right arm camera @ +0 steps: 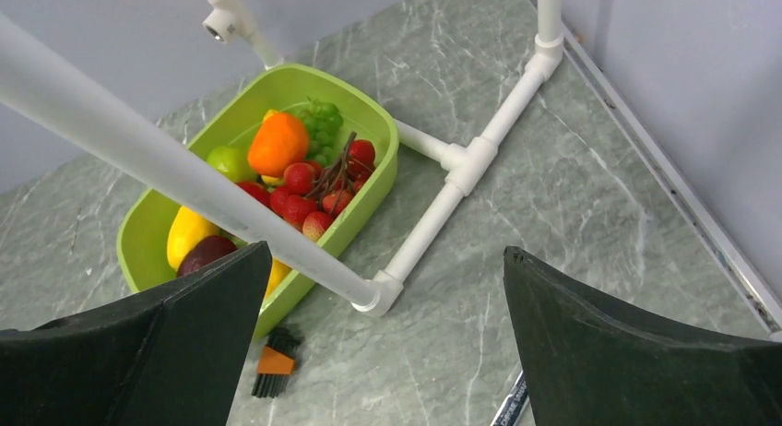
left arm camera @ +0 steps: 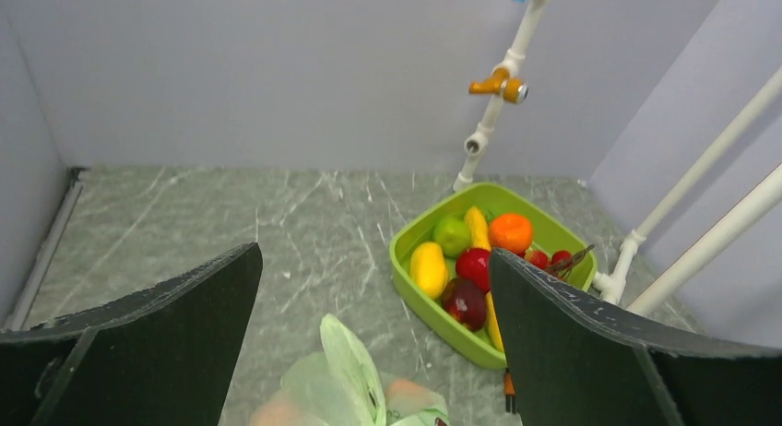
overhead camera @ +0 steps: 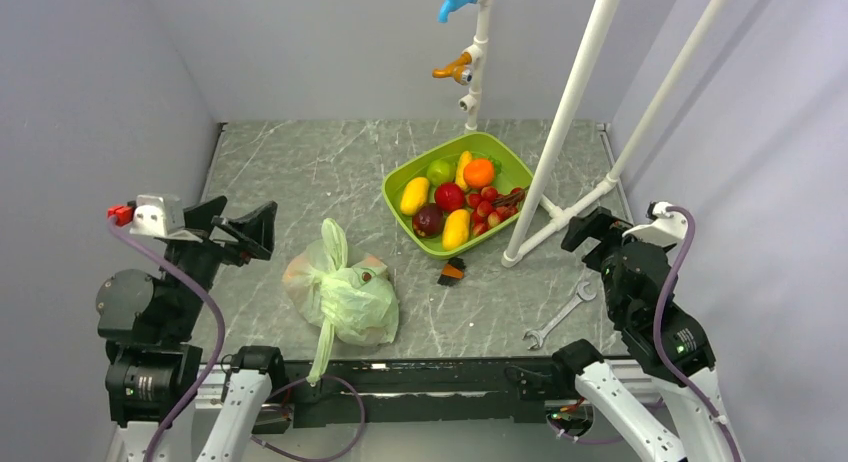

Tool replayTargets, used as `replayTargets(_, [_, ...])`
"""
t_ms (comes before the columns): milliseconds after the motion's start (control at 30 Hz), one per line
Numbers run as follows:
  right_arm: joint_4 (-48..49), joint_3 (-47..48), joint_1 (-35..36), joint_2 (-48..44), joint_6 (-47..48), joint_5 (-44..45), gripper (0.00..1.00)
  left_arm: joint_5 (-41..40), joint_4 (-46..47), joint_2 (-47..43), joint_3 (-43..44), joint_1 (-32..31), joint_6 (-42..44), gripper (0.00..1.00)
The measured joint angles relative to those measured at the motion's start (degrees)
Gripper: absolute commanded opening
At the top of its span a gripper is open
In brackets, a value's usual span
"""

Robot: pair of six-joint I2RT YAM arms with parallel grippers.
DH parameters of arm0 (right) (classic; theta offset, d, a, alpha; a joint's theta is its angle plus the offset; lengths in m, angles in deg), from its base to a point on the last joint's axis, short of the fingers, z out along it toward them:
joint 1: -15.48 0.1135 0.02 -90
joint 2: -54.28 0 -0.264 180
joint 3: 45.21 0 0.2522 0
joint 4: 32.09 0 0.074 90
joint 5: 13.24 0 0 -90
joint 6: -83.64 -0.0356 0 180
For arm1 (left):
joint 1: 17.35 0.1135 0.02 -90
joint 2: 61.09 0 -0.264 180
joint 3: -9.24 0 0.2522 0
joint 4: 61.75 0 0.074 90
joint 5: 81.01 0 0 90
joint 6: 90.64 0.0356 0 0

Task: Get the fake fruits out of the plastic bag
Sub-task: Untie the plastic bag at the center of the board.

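Two arms hang over the near corners of the marble-patterned table (overhead camera: 280, 172), and both are empty-handed. The left gripper (left arm camera: 373, 260) has its fingers spread wide, with nothing between them; the right gripper (right arm camera: 385, 251) is splayed just the same, off by the right wall. The plastic bag (overhead camera: 345, 297) sits bunched on the table near the front edge, roughly between the two arms and closer to the left one. Its top is gathered up and one long handle trails over the front edge. The fake fruits (overhead camera: 300, 274) are inside it, showing only as peach and brownish patches through the pale green film. Farther back and to the right sits a green tray (overhead camera: 468, 138) of other fruit, beside a white pipe frame (overhead camera: 570, 102). A small brush (overhead camera: 451, 272) lies just in front of the tray, and a wrench (overhead camera: 560, 317) lies near the right arm.
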Motion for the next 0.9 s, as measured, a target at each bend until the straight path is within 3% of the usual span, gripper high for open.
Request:
replayTargets(300, [-2.38, -0.74, 0.0, 5.16, -4.22, 0.63, 1.0, 3.1, -3.89, 3.56, -5.62, 0.0, -0.44, 0.99])
replayTargets(500, [-3.06, -4.13, 0.0, 5.46, -6.82, -4.0, 1.0, 7.56, -6.14, 9.33, -11.26, 0.0, -0.07, 0.99])
replayTargets(700, [-1.31, -9.31, 0.0, 5.25, -8.74, -13.86, 1.0, 9.62, -8.98, 15.61, -15.52, 0.0, 2.86, 0.99])
replayTargets(900, [4.2, -14.75, 0.0, 7.06, -8.76, -29.29, 1.0, 9.88, -9.79, 21.38, -15.61, -0.26, 7.1, 0.99])
